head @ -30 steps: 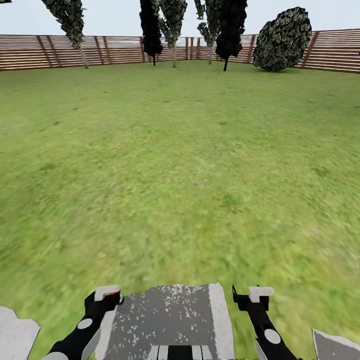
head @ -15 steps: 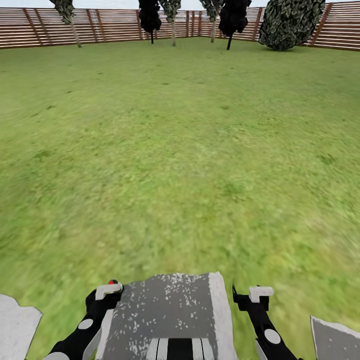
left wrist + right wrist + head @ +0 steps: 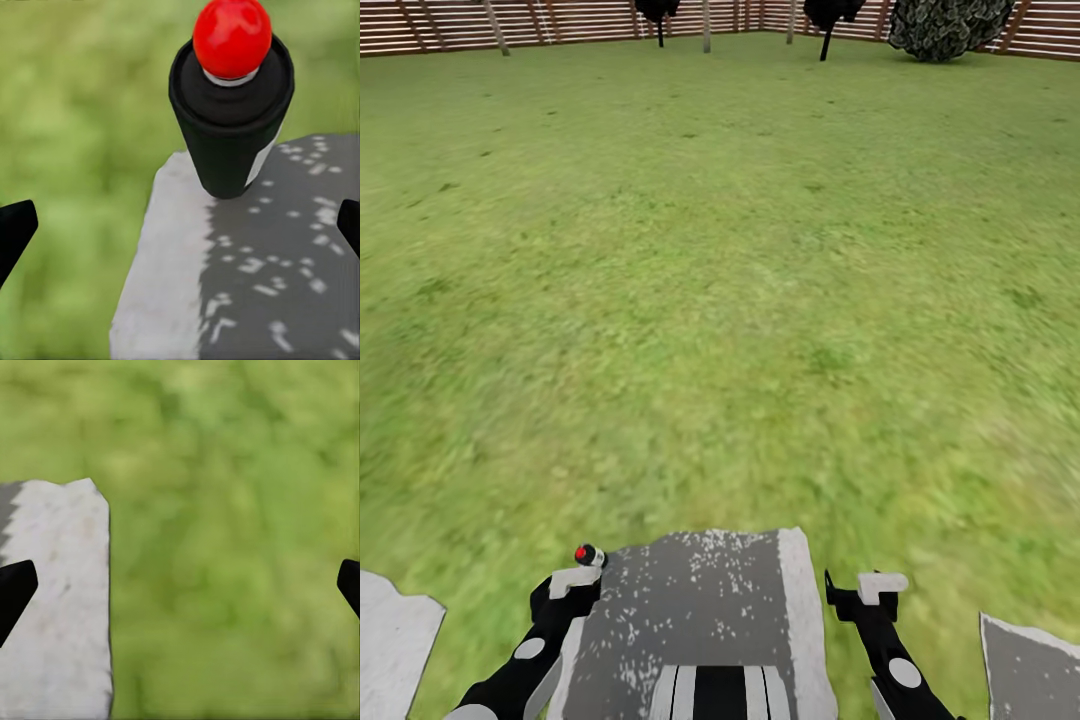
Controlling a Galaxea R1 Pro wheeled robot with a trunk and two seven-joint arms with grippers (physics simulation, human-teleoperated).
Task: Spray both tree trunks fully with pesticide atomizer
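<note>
The pesticide atomizer (image 3: pixel 229 112), a slim black bottle with a round red top, stands upright at the far corner of a grey speckled paving stone (image 3: pixel 247 285). In the head view the atomizer (image 3: pixel 589 554) is a tiny shape just beyond my left gripper (image 3: pixel 575 580). That left gripper (image 3: pixel 180 229) is open, its black tips wide apart and short of the bottle. My right gripper (image 3: pixel 881 585) is open over the grass floor (image 3: pixel 720 300), with nothing between its tips. Three pale tree trunks (image 3: pixel 495 27) (image 3: pixel 706 28) stand far off by the fence.
A brown slat fence (image 3: pixel 560 18) closes the far side, with a round bush (image 3: pixel 945 25) at the right and dark plants (image 3: pixel 825 25) between. More grey paving stones lie at the lower left (image 3: pixel 395 645) and lower right (image 3: pixel 1030 670). Open lawn stretches ahead.
The head camera has tilted down, so fence and trees slid to the top edge. The red-topped atomizer has come into fuller view beside my left gripper. Both arms keep their pose.
</note>
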